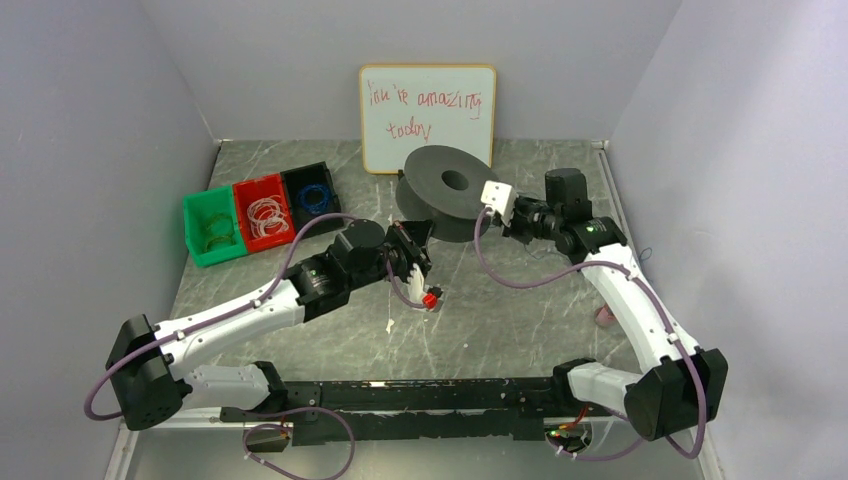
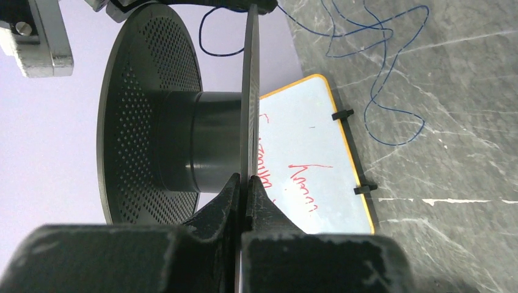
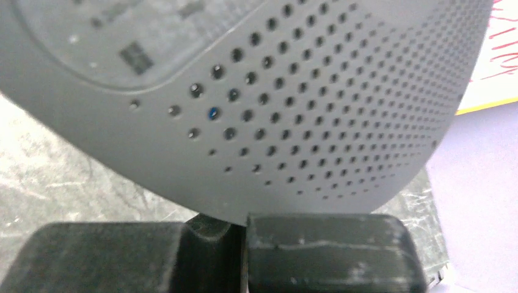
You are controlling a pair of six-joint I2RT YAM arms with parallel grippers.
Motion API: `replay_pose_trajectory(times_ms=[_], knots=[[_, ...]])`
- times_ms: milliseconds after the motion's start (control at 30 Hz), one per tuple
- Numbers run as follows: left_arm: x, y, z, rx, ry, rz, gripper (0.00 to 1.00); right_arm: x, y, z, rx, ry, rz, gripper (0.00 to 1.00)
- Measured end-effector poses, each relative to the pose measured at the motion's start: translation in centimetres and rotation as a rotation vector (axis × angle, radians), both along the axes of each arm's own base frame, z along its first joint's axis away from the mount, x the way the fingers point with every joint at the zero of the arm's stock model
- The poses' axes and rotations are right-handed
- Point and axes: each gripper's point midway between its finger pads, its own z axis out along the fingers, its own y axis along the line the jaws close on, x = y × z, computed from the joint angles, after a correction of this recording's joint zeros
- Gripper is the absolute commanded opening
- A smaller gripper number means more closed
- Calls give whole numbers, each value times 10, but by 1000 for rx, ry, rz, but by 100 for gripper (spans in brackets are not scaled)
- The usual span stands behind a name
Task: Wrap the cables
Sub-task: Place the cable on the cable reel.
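Observation:
A black spool [image 1: 450, 190] with perforated flanges is held up above the back middle of the table. My left gripper [image 2: 248, 183] is shut on the thin edge of one flange [image 2: 250, 91]; in the top view it [image 1: 418, 243] sits at the spool's near left side. My right gripper [image 3: 244, 227] is closed at the rim of the perforated flange [image 3: 293, 122] on the spool's right side [image 1: 487, 215]. A thin dark blue cable [image 2: 382, 79] lies in loose loops on the table beyond the spool, and one end runs up to the spool's top. A blue spot [image 3: 212, 113] shows in one hole.
A whiteboard [image 1: 427, 117] with red writing leans on the back wall. Green [image 1: 213, 228], red [image 1: 263, 212] and black [image 1: 312, 194] bins with coiled wires stand at back left. A white scrap [image 1: 389, 324] lies mid-table.

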Motion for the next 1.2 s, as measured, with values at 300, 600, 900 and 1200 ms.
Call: replay_pose_trajectory(times_ms=[300, 600, 900, 1200], knots=[[1, -2, 5, -22, -25, -1, 2, 12, 2, 19, 70, -46, -58, 0], [2, -1, 4, -30, -32, 5, 2, 30, -9, 28, 126, -73, -209, 0], [4, -1, 13, -74, -36, 29, 2, 31, -12, 20, 173, -46, -268, 0], [5, 0, 14, -84, -31, 48, 2, 24, 0, 10, 174, -23, -233, 0]])
